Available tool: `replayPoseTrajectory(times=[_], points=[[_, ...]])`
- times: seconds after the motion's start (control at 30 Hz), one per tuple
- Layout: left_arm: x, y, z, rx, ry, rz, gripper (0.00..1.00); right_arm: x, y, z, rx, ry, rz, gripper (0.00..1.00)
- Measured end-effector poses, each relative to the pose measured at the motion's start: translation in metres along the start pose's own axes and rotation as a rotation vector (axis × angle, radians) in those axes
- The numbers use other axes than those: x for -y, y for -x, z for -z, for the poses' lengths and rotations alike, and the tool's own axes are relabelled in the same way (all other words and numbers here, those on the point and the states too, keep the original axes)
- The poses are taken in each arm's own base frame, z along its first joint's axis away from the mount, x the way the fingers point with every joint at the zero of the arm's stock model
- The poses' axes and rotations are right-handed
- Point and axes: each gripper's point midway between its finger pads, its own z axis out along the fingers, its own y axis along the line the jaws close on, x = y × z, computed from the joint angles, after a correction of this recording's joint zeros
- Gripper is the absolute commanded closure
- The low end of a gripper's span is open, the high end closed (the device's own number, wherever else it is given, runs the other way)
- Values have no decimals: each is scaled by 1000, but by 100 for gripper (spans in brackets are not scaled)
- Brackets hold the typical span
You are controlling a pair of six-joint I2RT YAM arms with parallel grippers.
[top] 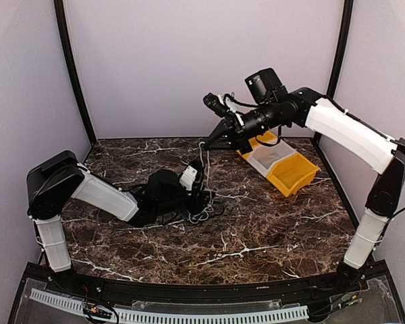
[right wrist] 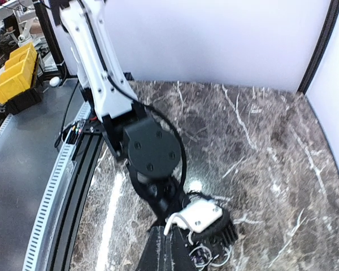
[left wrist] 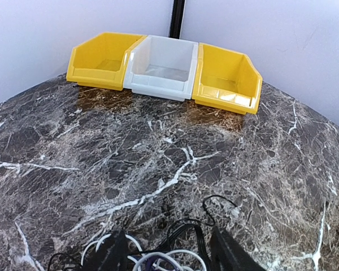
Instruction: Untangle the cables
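The cables [top: 204, 210] lie in a small clump of black and white cords at the middle of the marble table [top: 270, 229]. My left gripper [top: 201, 197] rests low over the clump, open. In the left wrist view its fingers [left wrist: 110, 255] straddle the cables [left wrist: 175, 248], with white loops and black cords between them. My right gripper [top: 210, 143] is raised above the clump and shut on a white cable [top: 204, 165] that runs taut down to the clump. In the right wrist view its closed gripper [right wrist: 170, 248] points down at the left wrist and the cables [right wrist: 212, 258].
A row of bins stands at the back right: a yellow bin, a white bin and a second yellow bin, partly under the right arm. The left wrist view shows the left yellow bin [left wrist: 101, 59], the white bin [left wrist: 164, 65] and the right yellow bin [left wrist: 223, 76]. Walls enclose the table.
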Motion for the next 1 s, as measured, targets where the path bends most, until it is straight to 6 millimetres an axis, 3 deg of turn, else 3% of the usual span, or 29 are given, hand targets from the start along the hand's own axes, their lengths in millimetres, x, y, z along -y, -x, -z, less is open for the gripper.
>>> replayPoseTrajectory(times=[0.23,0.4,0.6,0.77,0.9,1.0], points=[[-1,-1,-13,-39,11,-5,63,-16,96,54,157,-63,190,100],[-3,-10,-13,-76,18,-13,65,-29,131,89,233,-98,264,100],[-8,-18,-13,-127,51,-62,68,-13,135,125,272,-146,232,100],[-25,-36,-8,-212,142,-106,67,6,132,161,297,-208,190,100],[-34,-37,-3,-231,197,-120,64,16,130,194,317,-267,155,100],[-44,-47,7,-264,244,-128,57,26,130,231,340,-351,155,100]])
